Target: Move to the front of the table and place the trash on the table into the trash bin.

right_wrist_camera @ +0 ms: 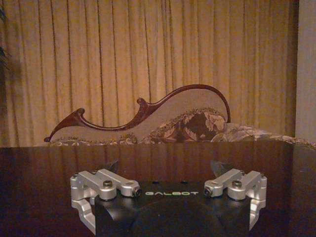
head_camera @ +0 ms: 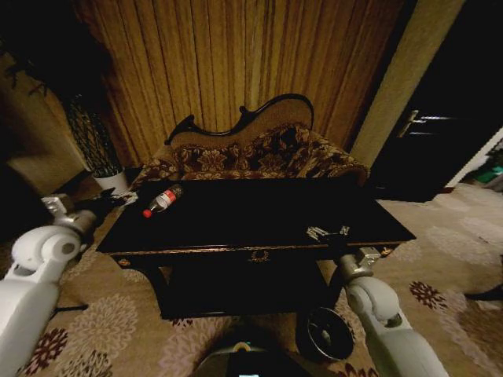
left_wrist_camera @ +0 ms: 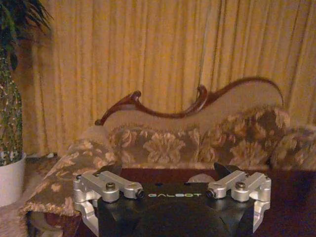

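The bottle (head_camera: 163, 199) lies on its side at the tabletop's (head_camera: 251, 216) far left, near the left gripper (head_camera: 118, 200); both grippers, the right (head_camera: 328, 232) at the near edge, have fingers apart. A careless touch could roll it off, far from the bin (head_camera: 324, 334) by the right arm.

I see the table (head_camera: 259, 216) dead ahead. The bottle (head_camera: 163, 200) lies on its far left corner. My left gripper (head_camera: 118, 199) hangs just off that corner; my right gripper (head_camera: 328, 232) sits over the near right edge. The trash bin (head_camera: 324, 334) stands below that edge.
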{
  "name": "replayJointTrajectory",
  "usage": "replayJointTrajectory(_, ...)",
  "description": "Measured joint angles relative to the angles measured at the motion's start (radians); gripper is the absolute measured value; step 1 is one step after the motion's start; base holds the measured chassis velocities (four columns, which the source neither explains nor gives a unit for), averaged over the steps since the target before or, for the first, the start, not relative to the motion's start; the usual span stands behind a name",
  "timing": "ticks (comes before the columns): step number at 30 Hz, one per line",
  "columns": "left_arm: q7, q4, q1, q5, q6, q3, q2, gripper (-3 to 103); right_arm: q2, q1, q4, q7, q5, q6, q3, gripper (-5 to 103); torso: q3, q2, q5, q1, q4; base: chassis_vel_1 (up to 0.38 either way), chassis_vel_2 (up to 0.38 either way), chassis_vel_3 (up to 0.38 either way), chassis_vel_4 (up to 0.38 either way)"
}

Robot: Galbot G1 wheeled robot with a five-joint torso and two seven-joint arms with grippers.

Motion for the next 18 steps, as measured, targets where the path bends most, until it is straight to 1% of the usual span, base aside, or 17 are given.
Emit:
replayJointTrajectory(3,-0.021,0.012,-0.051,0.004,0.042,0.05,0.026,100,-0.003,0.006,-0.005,0.001,-0.002,0.0,0.001,100,0.0,0.0,0.0,0.0,0.0002,0.0,0.0,0.0,0.0)
replayJointTrajectory(5,-0.024,0.02,-0.066,0.004,0.05,0.064,0.037,100,-0.003,0.008,-0.008,0.001,-0.004,0.0,0.0,100,0.0,0.0,0.0,0.0,0.0002,0.0,0.0,0.0,0.0)
replayJointTrajectory(7,-0.02,0.05,-0.114,0.004,0.069,0.105,0.071,100,-0.002,0.016,-0.013,0.002,-0.01,0.0,-0.005,100,0.0,0.0,-0.0001,0.0,0.0001,0.0,0.0,0.0,0.0)
replayJointTrajectory(8,-0.009,0.063,-0.14,0.002,0.087,0.122,0.086,100,-0.001,0.018,-0.015,0.002,-0.011,-0.001,-0.006,100,0.0,0.0,0.0001,0.0,0.0001,0.0,0.0,0.0,0.0)
replayJointTrajectory(10,-0.004,0.069,-0.154,0.0,0.098,0.129,0.092,100,0.0,0.019,-0.016,0.002,-0.012,-0.001,-0.007,100,0.0,0.0,0.0002,0.0,0.0001,0.0,0.0,0.0,0.0)
replayJointTrajectory(11,0.002,0.085,-0.185,-0.006,0.121,0.152,0.107,100,0.001,0.019,-0.017,0.002,-0.013,-0.001,-0.008,100,0.0,0.0,0.0,0.0,0.0,0.0,0.0,0.0,0.0)
replayJointTrajectory(14,0.006,0.1,-0.209,-0.009,0.129,0.175,0.117,100,0.002,0.018,-0.018,0.002,-0.016,-0.001,-0.008,100,0.0,0.0,0.0001,0.0,0.0001,0.0,0.0,0.0,0.0)
replayJointTrajectory(18,0.007,0.138,-0.249,-0.01,0.131,0.233,0.119,100,0.002,0.016,-0.019,0.002,-0.019,-0.001,-0.007,100,0.0,0.0,0.0,0.0,0.0,0.0,0.0,0.0,0.0)
